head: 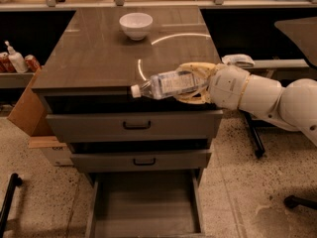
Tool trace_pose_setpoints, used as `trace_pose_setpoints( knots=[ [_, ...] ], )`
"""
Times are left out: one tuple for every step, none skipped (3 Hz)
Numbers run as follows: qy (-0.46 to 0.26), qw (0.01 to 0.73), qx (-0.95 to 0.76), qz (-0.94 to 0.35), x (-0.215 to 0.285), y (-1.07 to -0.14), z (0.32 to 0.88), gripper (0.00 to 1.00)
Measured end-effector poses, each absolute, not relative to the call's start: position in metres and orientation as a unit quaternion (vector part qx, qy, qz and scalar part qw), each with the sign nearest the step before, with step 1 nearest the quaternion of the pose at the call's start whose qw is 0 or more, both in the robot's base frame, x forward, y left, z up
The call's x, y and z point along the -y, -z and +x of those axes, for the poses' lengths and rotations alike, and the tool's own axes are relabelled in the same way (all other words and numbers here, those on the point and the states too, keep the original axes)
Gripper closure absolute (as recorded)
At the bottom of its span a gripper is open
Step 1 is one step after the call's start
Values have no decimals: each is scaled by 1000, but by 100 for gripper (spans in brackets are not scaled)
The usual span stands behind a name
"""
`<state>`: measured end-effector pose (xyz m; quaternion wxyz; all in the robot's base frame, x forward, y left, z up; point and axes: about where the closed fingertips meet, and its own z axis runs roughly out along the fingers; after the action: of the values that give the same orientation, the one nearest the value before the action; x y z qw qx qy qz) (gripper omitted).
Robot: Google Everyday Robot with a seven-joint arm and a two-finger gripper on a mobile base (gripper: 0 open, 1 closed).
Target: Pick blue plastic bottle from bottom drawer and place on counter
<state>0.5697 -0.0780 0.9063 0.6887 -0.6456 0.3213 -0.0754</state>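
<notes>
The blue plastic bottle (168, 85), clear with a white cap pointing left, lies sideways in my gripper (190, 84). My gripper is shut on the bottle, its yellowish fingers (194, 69) wrapped around the bottle's base end. The white arm reaches in from the right. The bottle hangs over the front edge of the counter (99, 53), at about the height of its top. The bottom drawer (146, 207) stands pulled open below, its bare floor showing.
A white bowl (135, 25) sits at the back of the counter. Two drawers with black bar handles (136, 126) are closed. A cardboard box (27, 108) stands left of the cabinet. A white pump bottle (15, 57) and cans sit on a left shelf.
</notes>
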Motion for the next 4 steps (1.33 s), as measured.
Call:
trace_pose_setpoints(
  knots=[
    [75,689,-321,-645,78,-906,570,100],
    [80,701,-345,-619,74,-919,584,100],
    [73,707,-370,-598,68,-931,596,100],
    [45,706,-396,-585,63,-938,617,100]
  ],
)
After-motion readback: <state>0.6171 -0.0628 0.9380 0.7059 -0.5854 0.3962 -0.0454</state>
